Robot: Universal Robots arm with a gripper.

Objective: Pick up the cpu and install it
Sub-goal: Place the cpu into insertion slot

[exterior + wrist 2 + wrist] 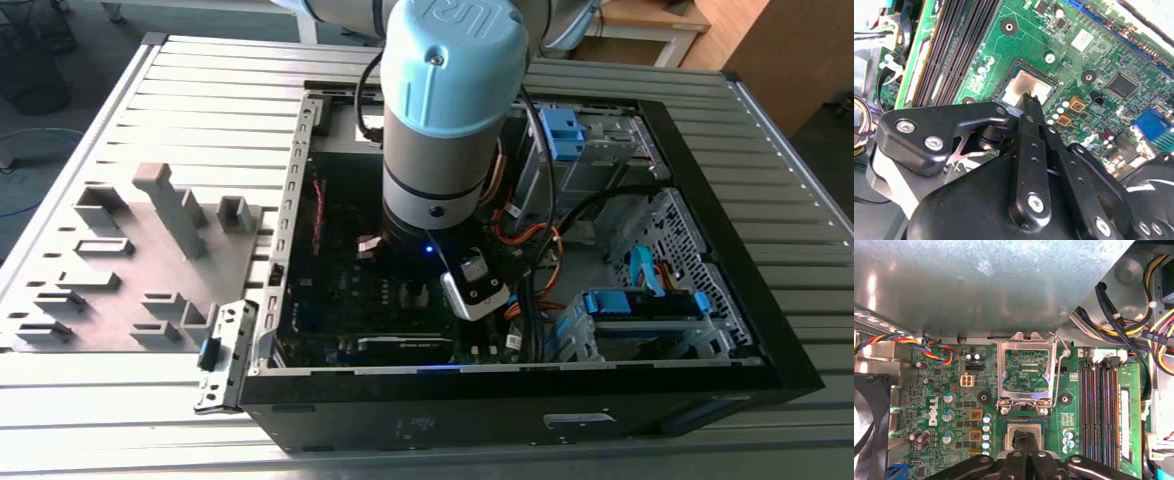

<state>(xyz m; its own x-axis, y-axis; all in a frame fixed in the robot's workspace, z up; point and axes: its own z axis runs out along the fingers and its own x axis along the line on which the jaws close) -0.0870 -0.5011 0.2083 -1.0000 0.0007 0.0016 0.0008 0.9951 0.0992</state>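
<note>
Black linkage of the pincer [1028, 97] fills the foreground in both wrist views, its two arms converging on the socket [1005, 80]; the fingers are drawn together, tips meeting with nothing visible between them, and they end right at the top of the cpu [1033, 82]; whether the tips press on it or stop just above it I cannot tell. In the first wrist view the pincer [1024, 439] covers the middle of the cpu [1011, 434], which lies flat and square inside the socket, its silvery top showing on either side of the tips; the socket's hinged metal frame [1003, 372] stands swung open at the socket's edge away from the pincer, with its wire lever beside it; long dark memory slots [1099, 410] run just beside the socket on the green motherboard [954, 390]. In the exterior view the arm [434, 130] reaches straight down into the open computer case [534, 410] that holds the socket; the case rests on a slatted metal counter [134, 425].
</note>
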